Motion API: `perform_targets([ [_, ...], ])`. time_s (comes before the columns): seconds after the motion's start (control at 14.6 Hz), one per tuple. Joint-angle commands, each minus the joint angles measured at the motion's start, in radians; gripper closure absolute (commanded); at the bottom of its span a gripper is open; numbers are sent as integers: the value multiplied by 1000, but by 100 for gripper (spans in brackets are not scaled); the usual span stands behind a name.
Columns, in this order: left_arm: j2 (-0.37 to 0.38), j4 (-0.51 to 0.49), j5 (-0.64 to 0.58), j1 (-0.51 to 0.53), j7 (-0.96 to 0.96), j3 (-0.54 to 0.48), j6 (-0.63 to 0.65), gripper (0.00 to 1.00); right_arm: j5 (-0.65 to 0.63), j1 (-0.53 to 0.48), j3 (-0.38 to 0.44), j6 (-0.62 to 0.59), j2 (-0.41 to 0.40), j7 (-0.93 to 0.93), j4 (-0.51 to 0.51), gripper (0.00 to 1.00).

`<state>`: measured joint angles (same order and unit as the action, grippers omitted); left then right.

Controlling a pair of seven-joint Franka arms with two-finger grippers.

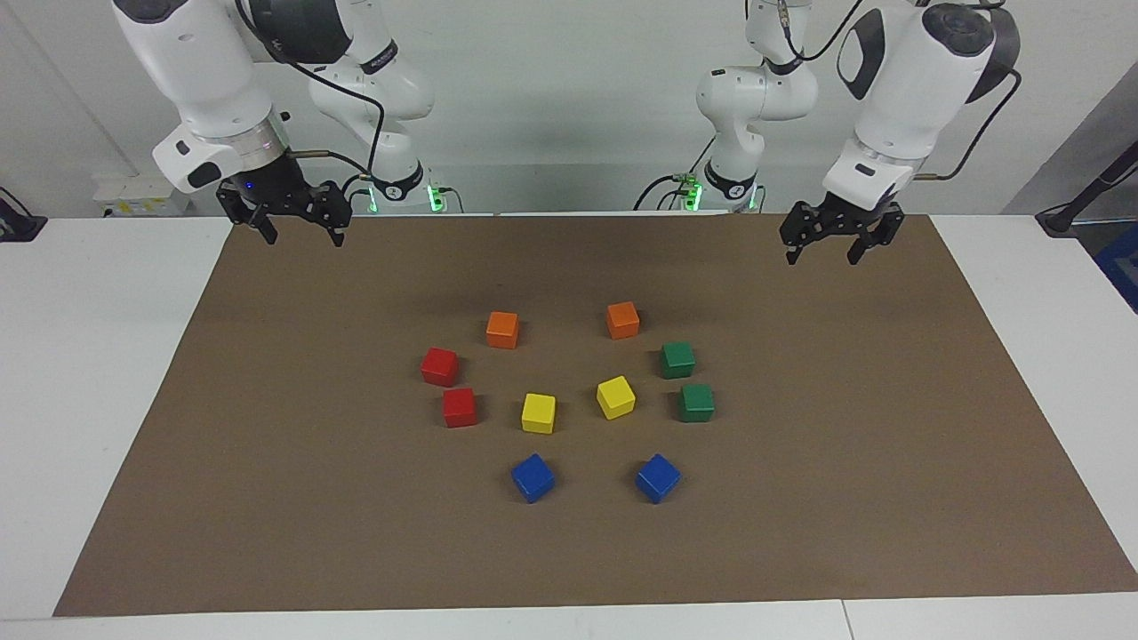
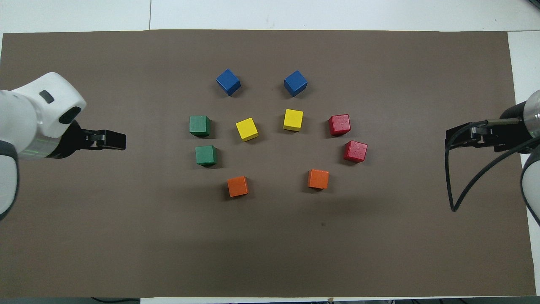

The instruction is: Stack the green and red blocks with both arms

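Two green blocks (image 1: 677, 359) (image 1: 696, 402) sit side by side on the brown mat (image 1: 889, 462), toward the left arm's end; in the overhead view they are the nearer green block (image 2: 206, 155) and the farther green block (image 2: 199, 126). Two red blocks (image 1: 439, 365) (image 1: 460, 407) sit toward the right arm's end; overhead they are the nearer red block (image 2: 355, 151) and the farther red block (image 2: 339, 124). My left gripper (image 1: 822, 256) (image 2: 120, 140) hangs open and empty over the mat's left-arm end. My right gripper (image 1: 302, 236) (image 2: 457, 139) hangs open and empty over the right-arm end.
Two orange cubes (image 1: 502, 329) (image 1: 622, 319) lie nearest the robots. Two yellow cubes (image 1: 538, 412) (image 1: 615, 396) sit between the red and green pairs. Two blue cubes (image 1: 532, 477) (image 1: 658, 477) lie farthest out. All cubes stand apart, none stacked.
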<state>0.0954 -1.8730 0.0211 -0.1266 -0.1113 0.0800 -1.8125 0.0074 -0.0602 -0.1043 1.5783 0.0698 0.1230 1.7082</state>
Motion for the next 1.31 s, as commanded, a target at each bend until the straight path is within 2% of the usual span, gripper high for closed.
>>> perform_targets([
  [0.0,-58,-44,3,-83,-68,-11,-97,0,16,57,-2,48,10,94,40,0],
  [0.14,-117,-52,3,-135,-87,-11,-151,0,16,121,-2,129,2,177,77,0],
  [0.34,-141,-151,3,-178,-140,-11,-304,0,17,192,-2,225,-57,277,90,0],
  [0.48,-175,-172,3,-209,-166,-13,-358,0,17,226,-2,278,-99,311,93,0],
  [1.03,-227,-244,3,-254,-238,-11,-501,0,17,226,-2,520,-174,303,181,0],
  [1.24,-250,-262,3,-263,-272,-11,-547,0,17,220,0,548,-211,300,189,0],
])
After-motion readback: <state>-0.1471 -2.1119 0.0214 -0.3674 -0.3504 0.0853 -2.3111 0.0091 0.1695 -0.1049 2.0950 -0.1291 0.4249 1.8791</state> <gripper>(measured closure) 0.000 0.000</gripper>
